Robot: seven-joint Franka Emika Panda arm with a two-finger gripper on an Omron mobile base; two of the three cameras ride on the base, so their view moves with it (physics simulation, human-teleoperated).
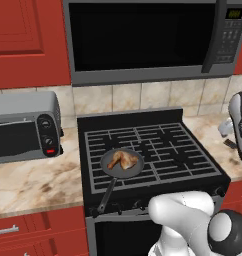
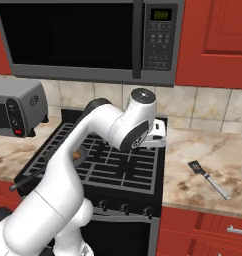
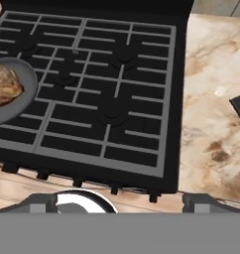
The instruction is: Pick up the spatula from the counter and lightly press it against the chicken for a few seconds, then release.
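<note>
Spatula was seen flat on the worktop at lower right of the right base view — well apart from the chicken in the pan. The tool was spread wide, empty. A light, stiff, thin utensil was judged likely — best pinched across its slim handle.

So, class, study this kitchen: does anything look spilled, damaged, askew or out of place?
Nothing stands out. The pan sits level on the stove with the chicken inside, and the spatula lies flat on the counter beside it. No spills or damage show.
</note>
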